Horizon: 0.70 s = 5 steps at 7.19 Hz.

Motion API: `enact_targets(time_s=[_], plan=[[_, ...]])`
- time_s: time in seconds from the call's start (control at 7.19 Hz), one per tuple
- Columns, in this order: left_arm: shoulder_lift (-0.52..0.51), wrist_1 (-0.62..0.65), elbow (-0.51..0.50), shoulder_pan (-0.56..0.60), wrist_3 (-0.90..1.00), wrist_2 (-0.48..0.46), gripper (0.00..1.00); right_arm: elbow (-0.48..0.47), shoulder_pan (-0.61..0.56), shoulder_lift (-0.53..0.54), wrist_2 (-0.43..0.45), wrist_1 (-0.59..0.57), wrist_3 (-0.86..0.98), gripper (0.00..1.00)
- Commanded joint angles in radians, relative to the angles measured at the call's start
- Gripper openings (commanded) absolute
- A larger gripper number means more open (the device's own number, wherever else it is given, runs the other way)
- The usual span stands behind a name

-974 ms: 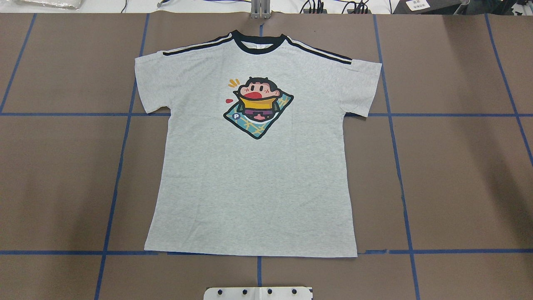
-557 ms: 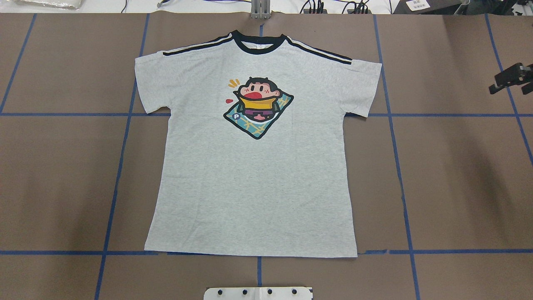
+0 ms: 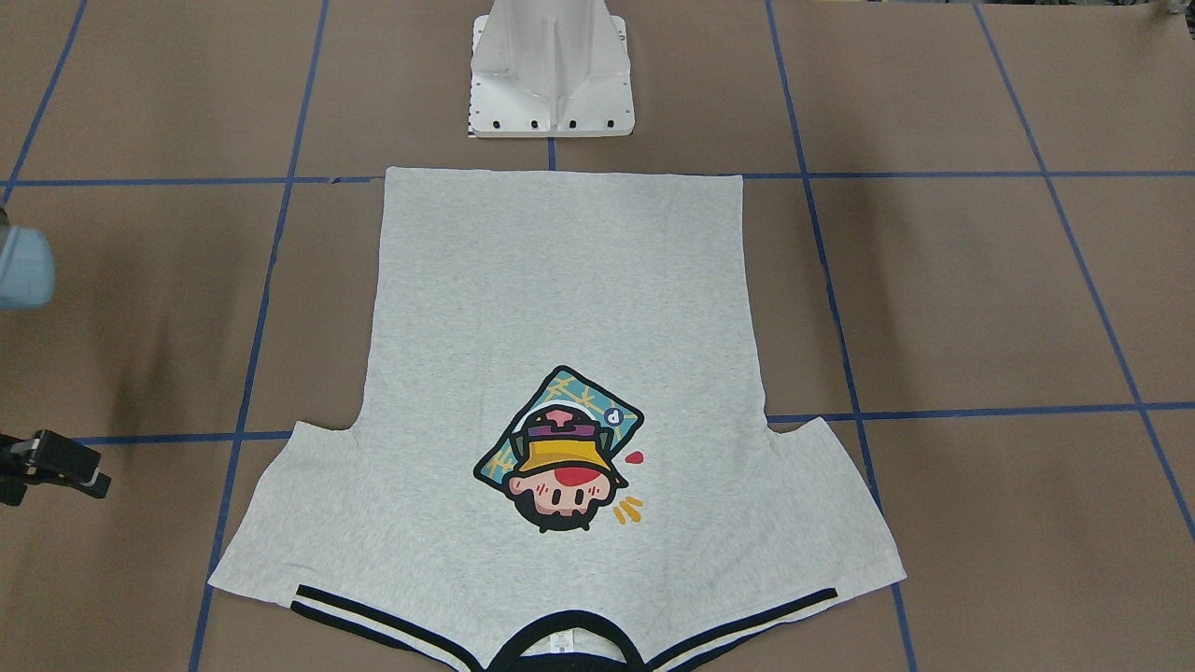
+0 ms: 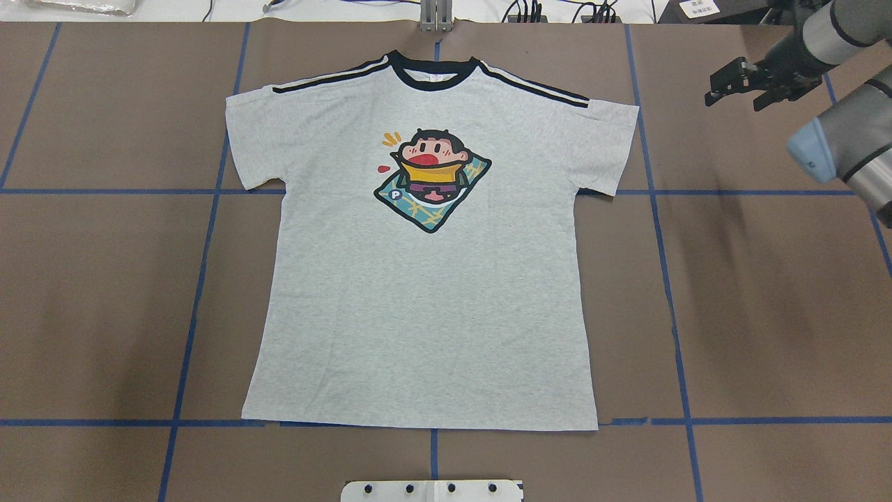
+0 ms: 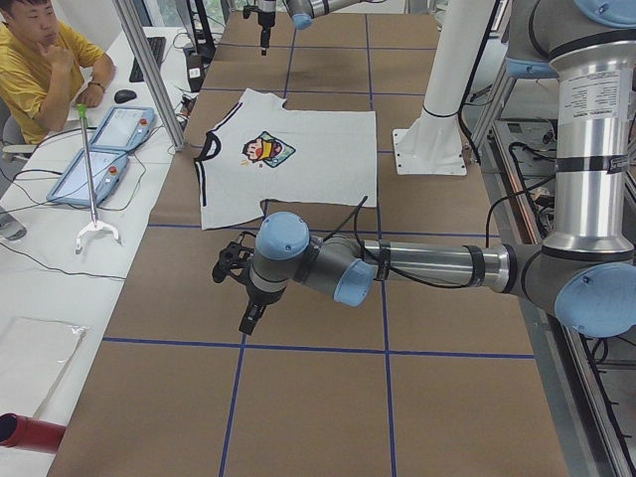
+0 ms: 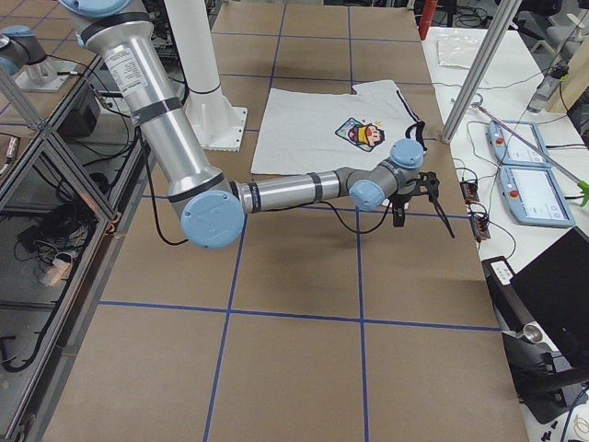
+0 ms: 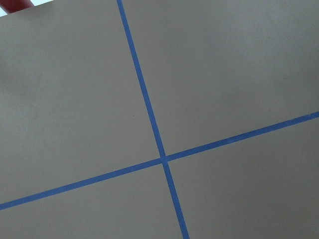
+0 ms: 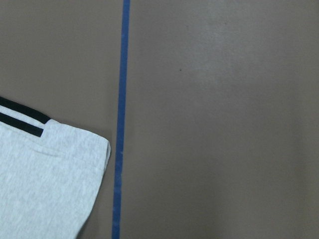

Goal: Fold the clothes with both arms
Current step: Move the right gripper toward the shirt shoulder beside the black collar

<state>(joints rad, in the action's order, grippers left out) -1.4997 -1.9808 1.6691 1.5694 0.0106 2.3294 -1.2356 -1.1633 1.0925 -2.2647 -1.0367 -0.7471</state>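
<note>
One T-shirt (image 4: 425, 293) lies flat on the table (image 4: 766, 314)

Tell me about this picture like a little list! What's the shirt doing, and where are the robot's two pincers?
Shirt: grey T-shirt lying flat on the brown table, cartoon print up, not folded yet.
Right pincer: open, over bare table past the sleeve, not touching it.
Left pincer: over bare table, away from the shirt; open or shut, cannot tell.
</note>
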Motion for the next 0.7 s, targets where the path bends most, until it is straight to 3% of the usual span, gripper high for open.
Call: enact_targets(time_s=[0.0, 0.56], plan=[[0.001, -0.047, -0.015, 0.0, -0.006, 0.002, 1.0, 0.108, 0.069, -0.101, 0.106, 0.041, -0.064, 0.98], [0.001, -0.047, -0.015, 0.0, -0.003, 0.002, 1.0, 0.26, 0.135, -0.207, 0.212, 0.087, -0.148, 0.91]])
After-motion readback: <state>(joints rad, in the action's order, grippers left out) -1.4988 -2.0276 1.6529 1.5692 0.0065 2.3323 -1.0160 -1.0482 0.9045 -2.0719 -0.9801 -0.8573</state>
